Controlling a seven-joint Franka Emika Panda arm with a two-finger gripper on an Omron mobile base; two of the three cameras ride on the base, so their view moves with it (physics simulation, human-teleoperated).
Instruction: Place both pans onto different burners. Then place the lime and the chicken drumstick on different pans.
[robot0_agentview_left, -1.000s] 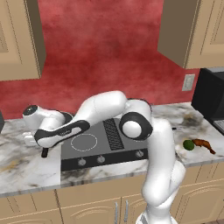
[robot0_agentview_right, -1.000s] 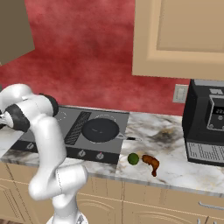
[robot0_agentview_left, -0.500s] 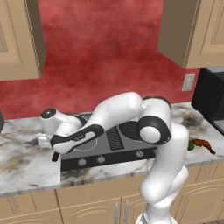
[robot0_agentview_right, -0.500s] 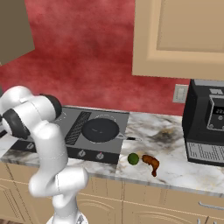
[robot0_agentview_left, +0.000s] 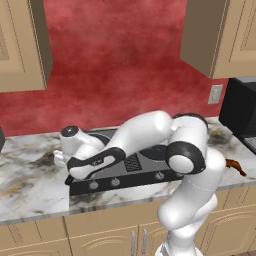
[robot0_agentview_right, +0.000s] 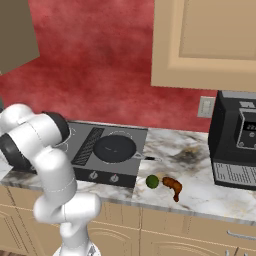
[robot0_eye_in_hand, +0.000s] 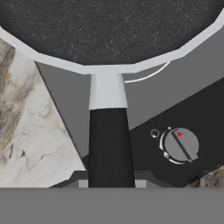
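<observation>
Gripping the long black handle near its end, the claw is clamped tight on a stiff, probably heavy pan over the stove's left burner, while the lime and drumstick wait on the worktop.

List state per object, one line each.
gripper: shut on the held pan's handle.
held pan: gripped by its black handle, at the stove's left end.
other pan: sitting on a right-hand burner, nothing in it.
lime: on the counter right of the stove, beside the drumstick.
chicken drumstick: lying on the counter, not in a pan.
stove: several knobs visible, setting unclear.
</observation>
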